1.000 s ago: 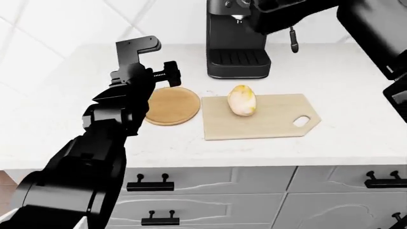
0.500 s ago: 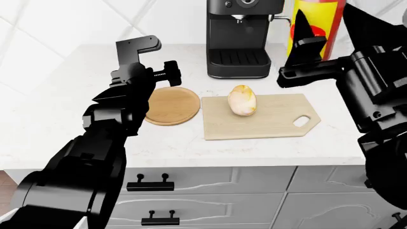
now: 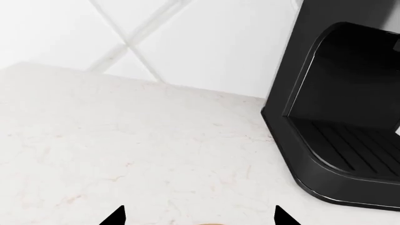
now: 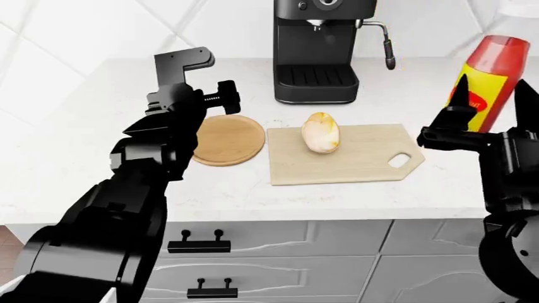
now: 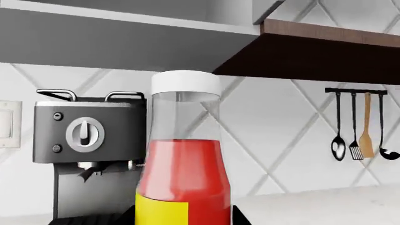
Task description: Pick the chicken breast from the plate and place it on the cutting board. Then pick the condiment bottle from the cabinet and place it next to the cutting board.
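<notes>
The chicken breast [image 4: 321,133] lies on the pale cutting board [image 4: 362,167] in the head view. The round wooden plate [image 4: 229,139] sits bare to the board's left. My right gripper [image 4: 484,129] is shut on the condiment bottle [image 4: 491,79], a red bottle with a yellow label, held upright above the counter just right of the board. In the right wrist view the bottle [image 5: 184,183] fills the middle between the jaws, its white cap up. My left gripper [image 4: 221,95] is open and empty above the plate's far edge; its fingertips [image 3: 115,218] frame bare counter.
A black coffee machine [image 4: 322,50] stands at the back of the white counter [image 4: 126,158], behind the board; it also shows in the left wrist view [image 3: 340,117]. Utensils [image 5: 359,126] hang on the tiled wall. Drawers with black handles [image 4: 199,243] are below the counter edge.
My right arm has carried the bottle down and to the right, from in front of the coffee machine to beside the board's right end. The left arm has not moved.
</notes>
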Robot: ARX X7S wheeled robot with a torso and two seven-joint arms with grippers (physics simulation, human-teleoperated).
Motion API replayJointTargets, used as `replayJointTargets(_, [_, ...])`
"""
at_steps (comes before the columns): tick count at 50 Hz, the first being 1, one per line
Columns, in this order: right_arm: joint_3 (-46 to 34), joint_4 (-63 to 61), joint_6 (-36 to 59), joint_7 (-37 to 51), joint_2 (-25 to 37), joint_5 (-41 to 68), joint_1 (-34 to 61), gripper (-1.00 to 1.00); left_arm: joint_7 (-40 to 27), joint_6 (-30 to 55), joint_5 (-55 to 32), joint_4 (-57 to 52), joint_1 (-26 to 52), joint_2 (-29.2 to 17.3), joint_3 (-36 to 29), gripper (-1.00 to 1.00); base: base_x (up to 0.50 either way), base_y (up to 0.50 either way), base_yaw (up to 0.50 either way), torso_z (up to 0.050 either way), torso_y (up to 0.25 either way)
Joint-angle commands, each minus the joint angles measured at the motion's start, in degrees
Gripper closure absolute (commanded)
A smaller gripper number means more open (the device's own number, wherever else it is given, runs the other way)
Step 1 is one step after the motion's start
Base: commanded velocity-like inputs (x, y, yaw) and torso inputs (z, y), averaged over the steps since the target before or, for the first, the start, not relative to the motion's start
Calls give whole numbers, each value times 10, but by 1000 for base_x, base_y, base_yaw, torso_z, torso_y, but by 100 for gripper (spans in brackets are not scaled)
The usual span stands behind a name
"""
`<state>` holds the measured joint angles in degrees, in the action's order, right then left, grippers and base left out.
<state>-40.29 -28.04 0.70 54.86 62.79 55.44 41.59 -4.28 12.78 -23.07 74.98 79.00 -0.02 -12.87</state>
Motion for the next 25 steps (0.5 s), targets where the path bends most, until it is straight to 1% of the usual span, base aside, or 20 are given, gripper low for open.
replayJointTargets(1, [7, 58, -46, 33, 0, -83, -60, 100, -2, -2, -4, 0, 0, 0, -8, -100, 0, 0, 0, 0, 0])
replayJointTargets(13, [-11, 107, -2, 28, -39, -109, -33, 100, -3, -2, -4, 0, -1, 0, -10, -100, 0, 0, 0, 0, 1])
replayJointTargets(22, [-29, 147, 55, 9, -69, -117, 9, 100, -2, -2, -3, 0, -1, 0, -10, -100, 0, 0, 0, 0, 0])
replayJointTargets(25, [-30, 161, 55, 4, -75, -118, 10, 100, -2, -2, -5, 0, 0, 0, -11, -100, 0, 0, 0, 0, 0])
